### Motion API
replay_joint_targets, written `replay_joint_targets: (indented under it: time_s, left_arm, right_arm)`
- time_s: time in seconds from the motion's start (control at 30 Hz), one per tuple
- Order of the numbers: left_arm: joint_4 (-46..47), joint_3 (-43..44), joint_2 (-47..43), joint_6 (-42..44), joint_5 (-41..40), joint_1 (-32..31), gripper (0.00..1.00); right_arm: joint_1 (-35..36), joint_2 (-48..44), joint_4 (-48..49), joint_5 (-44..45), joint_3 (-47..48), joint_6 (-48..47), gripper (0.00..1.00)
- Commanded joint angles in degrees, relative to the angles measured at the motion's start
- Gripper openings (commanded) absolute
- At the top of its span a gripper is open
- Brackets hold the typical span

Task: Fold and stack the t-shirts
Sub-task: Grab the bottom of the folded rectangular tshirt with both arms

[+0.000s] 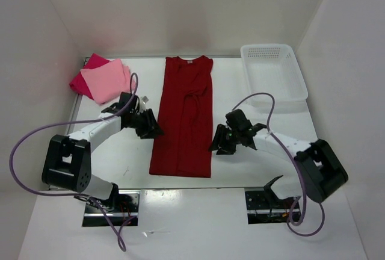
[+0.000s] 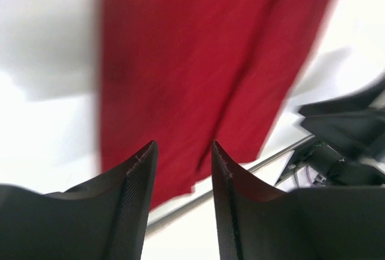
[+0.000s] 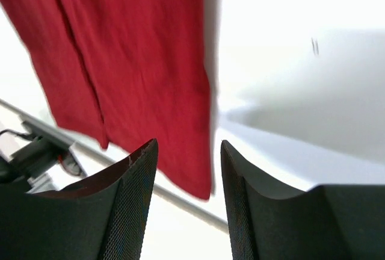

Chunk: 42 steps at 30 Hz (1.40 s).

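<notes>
A dark red cloth t-shirt [image 1: 183, 121] is lying in the centre of the white table [image 1: 120, 160]. It is folded lengthwise into a long narrow strip, collar toward the top of the frame and hem toward the bottom. The left gripper [image 1: 151, 129] is hovering just beside the strip's left edge, and the right gripper [image 1: 218, 142] is sitting just beside its right edge, a little lower in the frame.

In the left wrist view, the left gripper [image 2: 183, 151] is showing its jaws parted with nothing between them, and the red cloth [image 2: 198, 61] is filling the upper middle. In the right wrist view, the right gripper [image 3: 186, 148] is likewise spread and empty, with the shirt [image 3: 132, 49] lying at upper left.

At the upper left of the overhead frame, a pale pink folded cloth shirt [image 1: 109, 79] is resting on top of a bright crimson-pink cloth shirt [image 1: 83, 80]. A white plastic lattice basket [image 1: 274, 52] is standing at upper right.
</notes>
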Motion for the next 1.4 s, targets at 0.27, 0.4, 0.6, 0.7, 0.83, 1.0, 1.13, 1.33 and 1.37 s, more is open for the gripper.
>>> replay_joint_targets:
  time_s: [0.27, 0.4, 0.6, 0.7, 0.83, 1.0, 1.13, 1.33, 1.37]
  left_arm:
    - [-11.54, -14.14, -18.89, -11.83, -7.64, 2.86, 0.6]
    - [-14.0, -18.27, -17.3, -12.7, -6.37, -0.21, 0.6]
    - [-16.13, -16.86, -13.26, -18.24, -12.63, -1.02, 0.5]
    - [-14.28, -17.39, -10.53, -17.63, -12.11, -1.02, 0.49]
    - [-13.66, -17.92, -8.77, -17.63, -12.1, -3.47, 0.47]
    - [-10.59, -19.75, -7.63, -17.63, -11.58, -4.09, 0.38]
    - [-9.97, -19.76, -8.68, -17.63, -10.17, -4.09, 0.23]
    - [-9.28, -20.98, -9.74, -17.63, -7.8, -4.62, 0.0]
    - [-9.27, -20.99, -9.74, -17.63, -7.1, -4.62, 0.0]
  right_arm:
    - [3.82, -13.96, 0.45, -4.04, -12.24, 11.12, 0.52]
    - [6.27, -13.43, 1.06, -5.08, -12.78, 11.12, 0.52]
    - [9.35, -11.5, 2.99, -5.09, -12.78, 12.35, 0.52]
    - [10.06, -10.27, 3.53, -5.62, -12.78, 12.88, 0.52]
    - [10.06, -10.27, 4.85, -5.62, -13.92, 12.88, 0.52]
    - [10.06, -7.46, 4.85, -5.52, -13.92, 12.18, 0.46]
    - [10.06, -6.93, 5.37, -5.53, -13.4, 11.65, 0.37]
    - [10.06, -5.78, 8.0, -4.74, -12.69, 11.65, 0.13]
    - [10.06, -5.09, 8.01, -4.74, -11.3, 11.65, 0.1]
